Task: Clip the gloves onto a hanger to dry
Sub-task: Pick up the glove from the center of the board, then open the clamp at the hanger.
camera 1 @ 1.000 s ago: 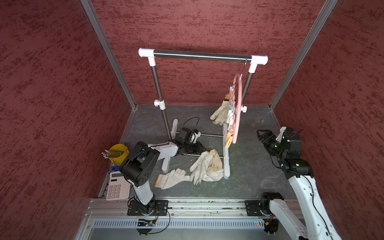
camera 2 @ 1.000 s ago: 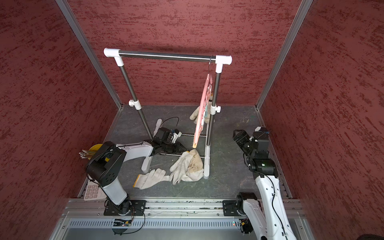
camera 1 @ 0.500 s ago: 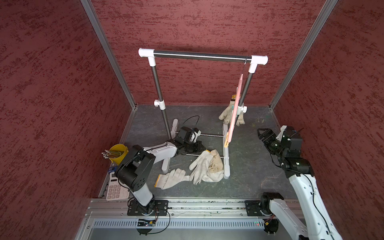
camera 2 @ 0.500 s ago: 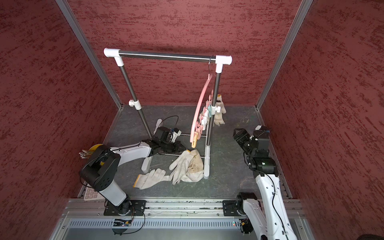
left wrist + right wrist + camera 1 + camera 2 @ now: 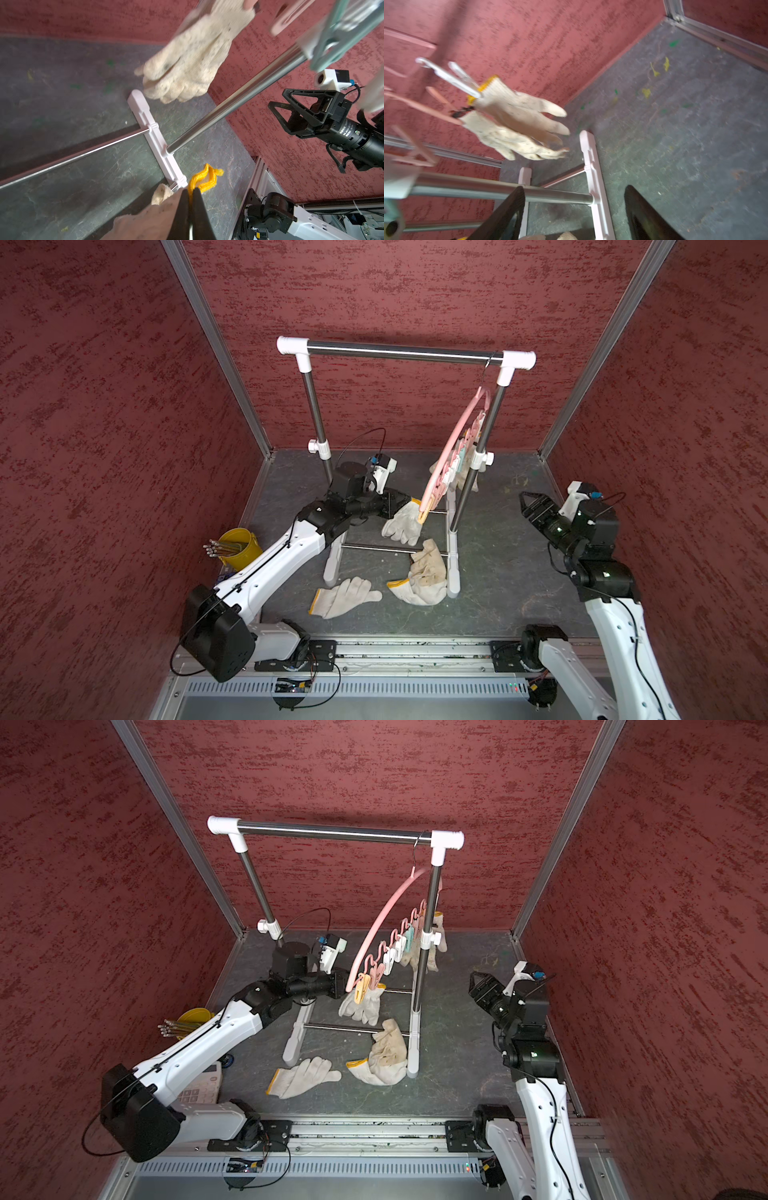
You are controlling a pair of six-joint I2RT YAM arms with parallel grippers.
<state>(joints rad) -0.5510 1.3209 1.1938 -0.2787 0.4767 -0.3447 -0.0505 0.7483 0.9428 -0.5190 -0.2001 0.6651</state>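
The held glove (image 5: 402,523) dangles just beside the lowest clips (image 5: 362,990) of the hanger (image 5: 381,920), its yellow cuff pinched in the tightly closed left gripper (image 5: 190,197). Two loose gloves (image 5: 344,598) lie on the floor (image 5: 498,593) below. The right gripper (image 5: 527,501) hovers well apart, jaws spread, empty

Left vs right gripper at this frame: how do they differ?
Left gripper is shut on a glove's yellow cuff; right gripper is open and empty. Left gripper sits under the rack, by the hanger's low end; right gripper stands off to the rack's side, touching nothing. Shared: both black, both pointing toward the hanger.
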